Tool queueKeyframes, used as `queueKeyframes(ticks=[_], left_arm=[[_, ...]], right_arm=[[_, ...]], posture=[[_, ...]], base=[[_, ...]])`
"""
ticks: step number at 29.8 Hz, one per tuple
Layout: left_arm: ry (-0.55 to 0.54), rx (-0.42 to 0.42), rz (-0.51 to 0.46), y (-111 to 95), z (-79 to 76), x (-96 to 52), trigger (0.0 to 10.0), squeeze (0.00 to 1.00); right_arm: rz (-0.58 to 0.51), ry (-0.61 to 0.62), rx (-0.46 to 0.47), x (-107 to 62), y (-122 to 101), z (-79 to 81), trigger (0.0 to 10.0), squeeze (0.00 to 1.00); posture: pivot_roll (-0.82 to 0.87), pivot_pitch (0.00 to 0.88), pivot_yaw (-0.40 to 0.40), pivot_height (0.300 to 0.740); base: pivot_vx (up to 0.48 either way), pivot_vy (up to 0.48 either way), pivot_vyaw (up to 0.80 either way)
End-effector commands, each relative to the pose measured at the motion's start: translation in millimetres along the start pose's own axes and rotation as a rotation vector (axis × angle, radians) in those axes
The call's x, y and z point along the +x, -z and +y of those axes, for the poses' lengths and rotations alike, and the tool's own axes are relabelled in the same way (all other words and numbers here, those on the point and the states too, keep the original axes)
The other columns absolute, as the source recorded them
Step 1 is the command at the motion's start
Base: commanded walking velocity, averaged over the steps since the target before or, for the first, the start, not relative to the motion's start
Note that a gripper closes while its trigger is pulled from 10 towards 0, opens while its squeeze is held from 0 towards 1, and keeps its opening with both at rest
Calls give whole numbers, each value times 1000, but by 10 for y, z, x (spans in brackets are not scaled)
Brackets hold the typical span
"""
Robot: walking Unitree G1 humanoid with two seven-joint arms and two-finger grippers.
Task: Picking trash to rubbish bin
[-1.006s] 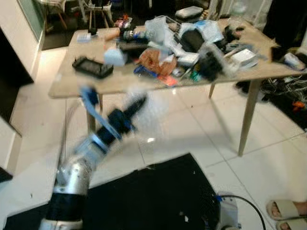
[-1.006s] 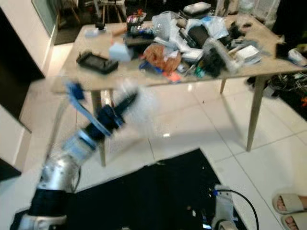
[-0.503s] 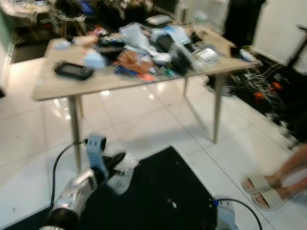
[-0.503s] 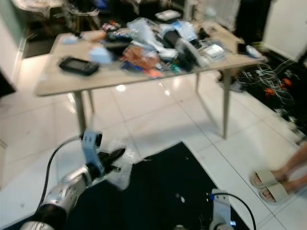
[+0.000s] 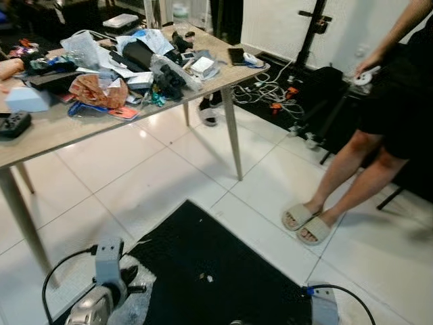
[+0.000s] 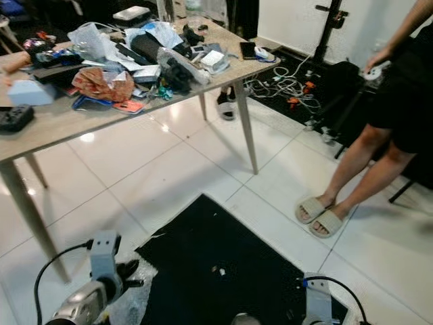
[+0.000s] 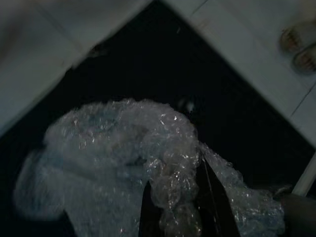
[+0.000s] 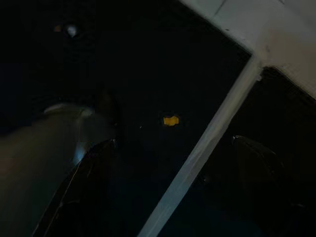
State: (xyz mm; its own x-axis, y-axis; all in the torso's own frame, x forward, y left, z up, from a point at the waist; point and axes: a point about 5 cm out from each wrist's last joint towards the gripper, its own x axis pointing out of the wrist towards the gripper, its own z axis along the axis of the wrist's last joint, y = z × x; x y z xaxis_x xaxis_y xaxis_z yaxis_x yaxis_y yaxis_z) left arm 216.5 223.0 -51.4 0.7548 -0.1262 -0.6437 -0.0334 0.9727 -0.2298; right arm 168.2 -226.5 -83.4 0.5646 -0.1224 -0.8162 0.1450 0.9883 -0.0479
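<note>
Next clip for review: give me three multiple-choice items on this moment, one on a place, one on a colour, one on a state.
1. Where is the person standing?
A. right of the table
B. behind the table
C. on the black mat

2. What colour are the person's slippers?
A. red
B. beige
C. black

3. What is the left pincer doing?
A. hanging open
B. shut on bubble wrap
C. gripping a cable

Key:
1 A, the person stands on tiles right of the table.
2 B, the slippers are beige.
3 B, the left pincer clamps the bubble wrap.
</note>
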Motion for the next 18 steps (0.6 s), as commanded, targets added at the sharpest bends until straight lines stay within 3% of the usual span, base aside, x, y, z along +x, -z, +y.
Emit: queueKeyframes(ticks=[1, 13, 18], left_arm=[[-36, -28, 19, 80, 44, -30, 10000, 0], [-130, -67, 73, 267, 165, -116, 10000, 0], [-171, -120, 88, 343, 209, -155, 10000, 0]], right_arm=[[33, 2, 7, -13, 86, 5, 10000, 0], [57, 11, 6, -23, 139, -14, 10000, 0], [72, 13, 1, -32, 182, -17, 10000, 0]], posture=[[-36, 85, 20, 740], [-41, 85, 21, 740], [-41, 85, 21, 740]], base=[[0, 0, -800], [0, 0, -800], [0, 0, -800]])
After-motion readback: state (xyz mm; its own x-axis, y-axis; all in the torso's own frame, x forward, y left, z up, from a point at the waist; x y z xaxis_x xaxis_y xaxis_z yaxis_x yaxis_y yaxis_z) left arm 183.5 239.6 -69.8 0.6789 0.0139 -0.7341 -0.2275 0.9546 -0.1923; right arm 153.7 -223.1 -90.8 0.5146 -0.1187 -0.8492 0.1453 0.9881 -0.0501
